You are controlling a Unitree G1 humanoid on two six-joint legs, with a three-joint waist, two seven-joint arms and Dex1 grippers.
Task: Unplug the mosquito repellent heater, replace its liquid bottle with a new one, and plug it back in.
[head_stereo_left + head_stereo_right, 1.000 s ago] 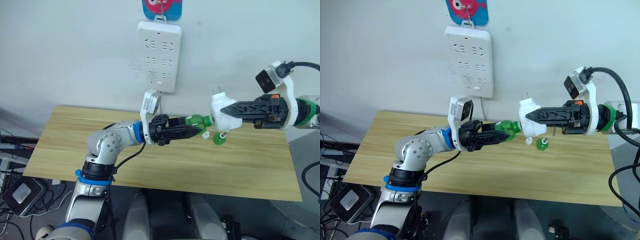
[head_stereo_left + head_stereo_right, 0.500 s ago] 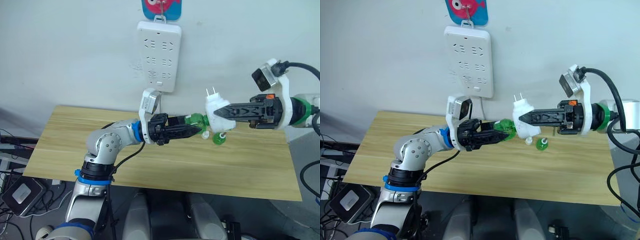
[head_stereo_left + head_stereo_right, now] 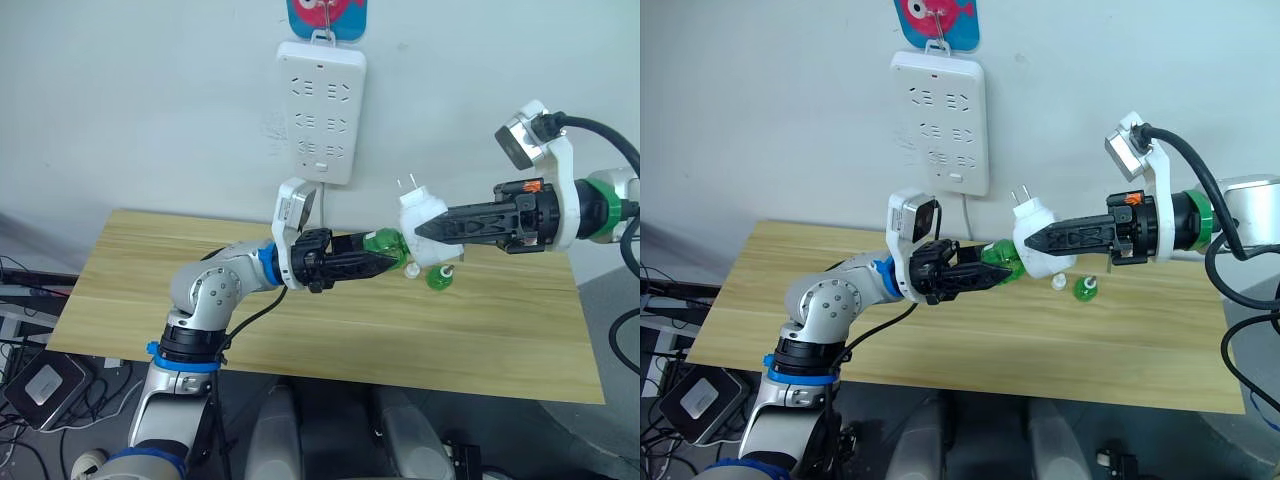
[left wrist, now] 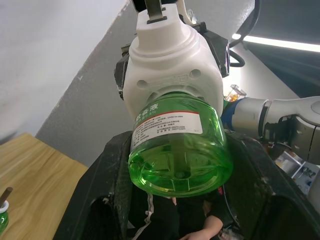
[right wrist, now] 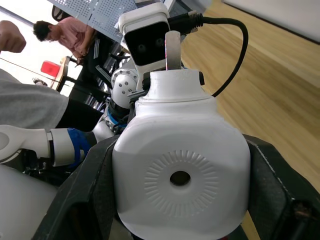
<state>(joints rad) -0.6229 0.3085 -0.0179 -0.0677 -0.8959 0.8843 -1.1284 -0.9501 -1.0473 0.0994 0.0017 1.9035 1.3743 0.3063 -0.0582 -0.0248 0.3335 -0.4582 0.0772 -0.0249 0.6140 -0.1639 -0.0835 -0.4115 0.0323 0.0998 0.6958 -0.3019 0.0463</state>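
Green liquid bottle (image 4: 177, 145) in left jaws, right jaws pinching mosquito repellent heater (image 3: 425, 225).

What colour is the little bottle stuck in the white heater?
Clear green bottle, best seen in the left wrist view.

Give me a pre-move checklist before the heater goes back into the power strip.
1. Right end effector grips the mosquito repellent heater: ok.
2. Green bottle seated in the heater: ok.
3. Left end effector released from the bottle: not ok, it is clamped on it.
4. Prongs exposed: ok.
5. Power strip sockets free: ok.
6. Other bottle on the table, out of the way: ok.
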